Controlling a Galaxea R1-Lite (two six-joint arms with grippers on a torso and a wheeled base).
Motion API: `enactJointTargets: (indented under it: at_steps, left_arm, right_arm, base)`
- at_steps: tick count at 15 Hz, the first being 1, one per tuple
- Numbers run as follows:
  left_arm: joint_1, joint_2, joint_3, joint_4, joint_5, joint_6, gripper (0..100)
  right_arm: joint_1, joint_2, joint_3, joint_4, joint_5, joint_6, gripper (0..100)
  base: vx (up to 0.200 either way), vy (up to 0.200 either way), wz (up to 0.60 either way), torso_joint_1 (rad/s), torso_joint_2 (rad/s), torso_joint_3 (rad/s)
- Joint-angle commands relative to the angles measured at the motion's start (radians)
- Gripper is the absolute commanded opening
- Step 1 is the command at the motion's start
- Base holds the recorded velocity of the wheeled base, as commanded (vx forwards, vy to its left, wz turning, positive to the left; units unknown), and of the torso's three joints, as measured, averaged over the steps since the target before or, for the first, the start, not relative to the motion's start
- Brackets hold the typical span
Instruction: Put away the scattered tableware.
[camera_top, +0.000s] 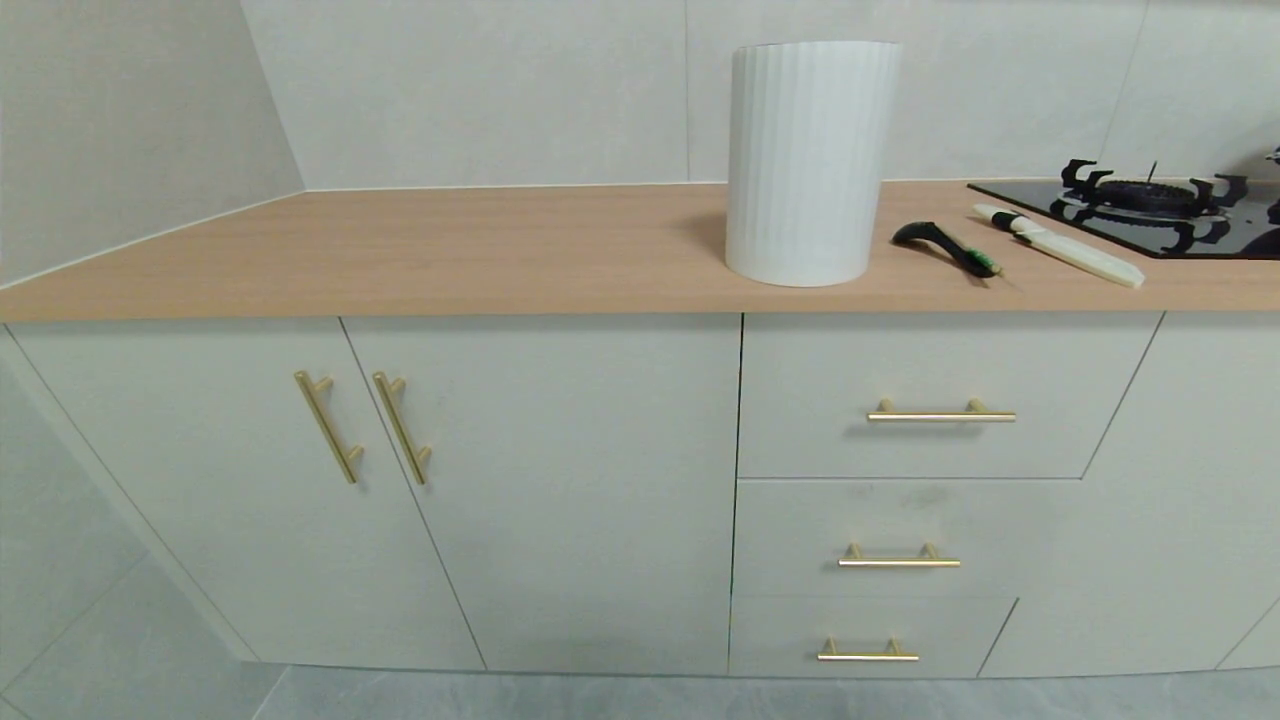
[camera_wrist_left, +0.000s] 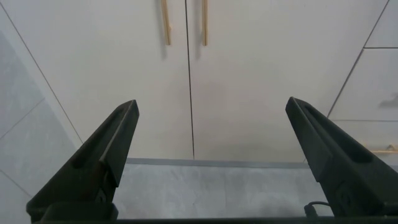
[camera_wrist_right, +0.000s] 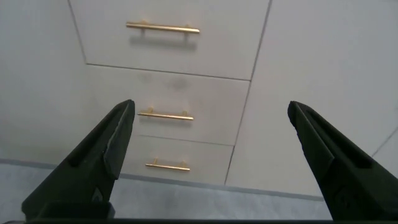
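Note:
On the wooden countertop (camera_top: 450, 250), to the right of a tall white ribbed container (camera_top: 808, 162), lie a black-handled peeler with a green tip (camera_top: 947, 248) and a white knife with a black band (camera_top: 1058, 244). My left gripper (camera_wrist_left: 211, 112) is open, low down, facing the double cabinet doors (camera_wrist_left: 186, 74). The right gripper (camera_wrist_right: 211, 112) is open too, held low in front of the stack of drawers (camera_wrist_right: 168, 93). Nothing sits between either pair of fingers.
A black gas hob (camera_top: 1150, 205) occupies the counter's far right. Below the counter are two cabinet doors with gold handles (camera_top: 365, 425) and three drawers with gold handles (camera_top: 940, 413). Grey tiled floor (camera_top: 120, 660) lies in front.

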Motion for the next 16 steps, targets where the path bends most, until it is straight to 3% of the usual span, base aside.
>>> enactJointTargets:
  at_steps: [1,3,5,7,11,16]
  left_arm:
    - [0.0,0.0,0.0,0.0,0.001,0.0,100]
    - [0.0,0.0,0.0,0.0,0.001,0.0,100]
    - [0.0,0.0,0.0,0.0,0.001,0.0,100]
    - [0.0,0.0,0.0,0.0,0.001,0.0,100]
    - [0.0,0.0,0.0,0.0,0.001,0.0,100]
    - [0.0,0.0,0.0,0.0,0.001,0.0,100]
  right_arm:
    - [0.065,0.365,-0.106,-0.004,0.009,0.004,100]
    - [0.109,0.61,-0.183,-0.005,0.006,0.002,100]
    - [0.115,0.75,-0.256,-0.005,0.0,0.004,100]
    - [0.115,1.028,-0.404,-0.005,-0.003,0.008,100]
    - [0.126,1.351,-0.54,-0.01,0.006,0.013,100]
    - [0.138,1.663,-0.536,-0.251,0.003,0.105,100]
  base:
    - [0.0,0.0,0.0,0.0,0.0,0.0]
    - [0.0,0.0,0.0,0.0,0.0,0.0]
    - [0.0,0.0,0.0,0.0,0.0,0.0]
    - [0.0,0.0,0.0,0.0,0.0,0.0]
    - [0.0,0.0,0.0,0.0,0.0,0.0]
    - [0.0,0.0,0.0,0.0,0.0,0.0]
